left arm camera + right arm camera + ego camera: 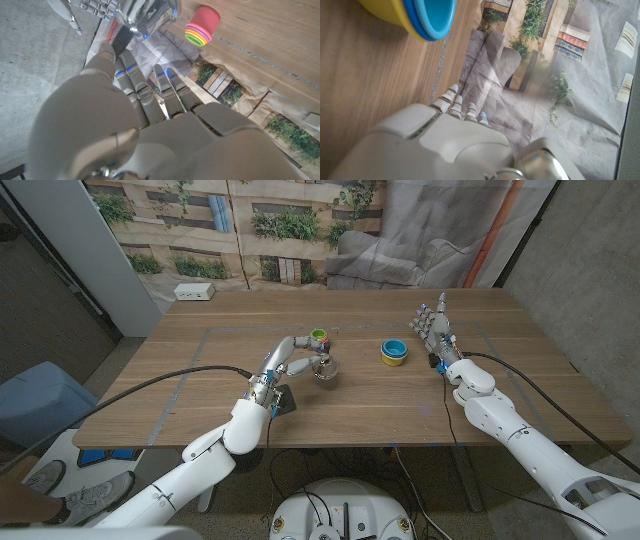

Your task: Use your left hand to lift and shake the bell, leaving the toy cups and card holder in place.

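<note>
Silver bell [326, 367] hung above mid-table, gripped by the left hand [290, 358], fingers wrapped round its top. Rainbow stacked cups [319, 337] stood just behind the bell, blue-yellow cups [393, 352] to its right. Right hand [436, 327] stood further right, fingers spread, holding nothing.

1. One shiny silver metal bell [325, 366] above the wooden tabletop [400, 405].
2. Two stacks of toy cups: one rainbow-coloured plastic stack [319, 336], one blue-and-yellow plastic stack [393, 352].
3. One small black card holder [284, 402].
4. One white power strip [196, 292] at the far edge.
5. Two robot hands: left robot hand [290, 360], right robot hand [435, 325].
</note>
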